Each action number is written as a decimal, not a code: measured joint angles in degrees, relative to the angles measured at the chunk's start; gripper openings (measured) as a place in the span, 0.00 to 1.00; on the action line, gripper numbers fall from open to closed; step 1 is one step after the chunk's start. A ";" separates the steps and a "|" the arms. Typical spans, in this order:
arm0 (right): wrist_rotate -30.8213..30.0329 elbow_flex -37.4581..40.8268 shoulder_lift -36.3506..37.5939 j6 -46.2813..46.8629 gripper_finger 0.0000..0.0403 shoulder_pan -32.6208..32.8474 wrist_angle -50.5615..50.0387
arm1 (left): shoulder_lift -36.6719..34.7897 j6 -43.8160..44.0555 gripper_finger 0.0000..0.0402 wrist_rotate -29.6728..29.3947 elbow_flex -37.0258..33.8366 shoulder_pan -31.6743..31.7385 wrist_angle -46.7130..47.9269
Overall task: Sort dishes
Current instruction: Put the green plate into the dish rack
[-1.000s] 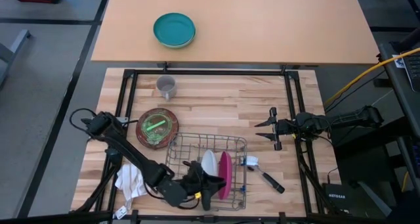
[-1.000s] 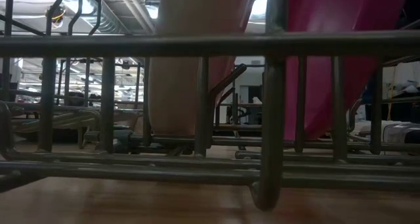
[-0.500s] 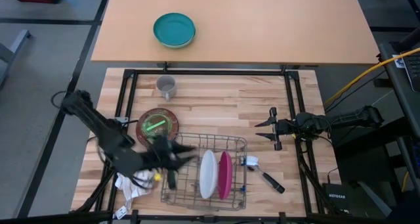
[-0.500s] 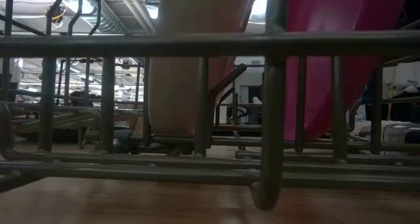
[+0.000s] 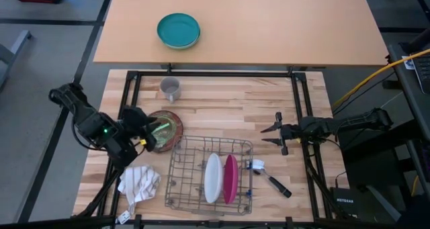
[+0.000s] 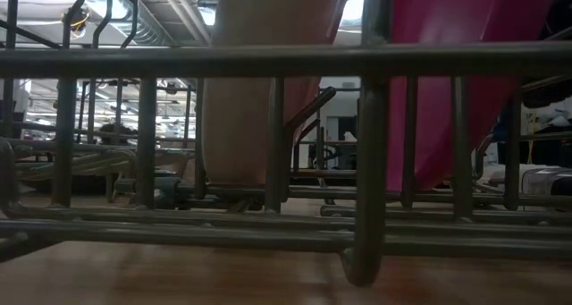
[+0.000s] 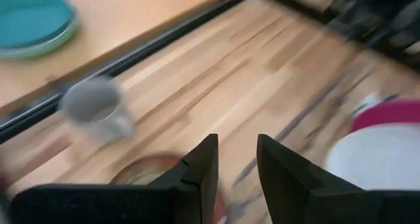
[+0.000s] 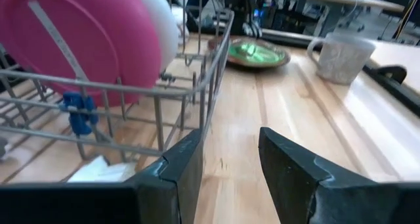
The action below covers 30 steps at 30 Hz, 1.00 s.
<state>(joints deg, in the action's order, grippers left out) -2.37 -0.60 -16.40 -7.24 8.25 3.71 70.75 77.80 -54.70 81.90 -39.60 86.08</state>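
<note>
Two plates already stand on edge in the wire rack (image 5: 181,189) at the near middle of the counter (image 5: 222,101); the white plate (image 5: 213,178) on the left, the pink plate (image 5: 230,178) touching or just beside it on the right; a dark red plate with a green middle lies flat just left of the rack's far corner. The left hand (image 5: 146,129) hangs over the left edge of that dark red plate, its fingers (image 7: 200,168) set narrowly apart and holding nothing; so I judge the step in hand is the reach for the dark red plate. The next move, I would guess, calls for the hand to drop to the rim, get a finger under the plate, and close. The right hand (image 5: 274,133) waits well to the right of the rack, fingers part open and empty. A grey mug (image 5: 170,88) stands farther back; a white cloth (image 5: 138,183) lies left of the rack.
</note>
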 joint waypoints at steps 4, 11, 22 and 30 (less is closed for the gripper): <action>-0.09 0.00 0.00 1.06 0.38 0.00 -1.20 | 0.18 1.25 0.24 3.31 -4.42 0.25 3.21; -0.09 0.02 0.01 1.16 0.38 0.00 -1.06 | 0.27 -2.02 0.24 7.61 -15.65 0.27 -2.45; -0.04 0.00 0.01 2.76 0.38 0.00 -1.30 | 0.27 -4.51 0.24 15.63 -32.31 0.27 -19.64; -0.02 0.00 0.02 2.99 0.38 0.00 -1.29 | 0.27 -10.19 0.24 20.65 -39.70 0.29 -28.45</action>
<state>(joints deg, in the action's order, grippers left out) -2.39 -0.60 -16.39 -4.25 8.25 2.42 71.02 67.61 -34.04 42.20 -39.31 57.63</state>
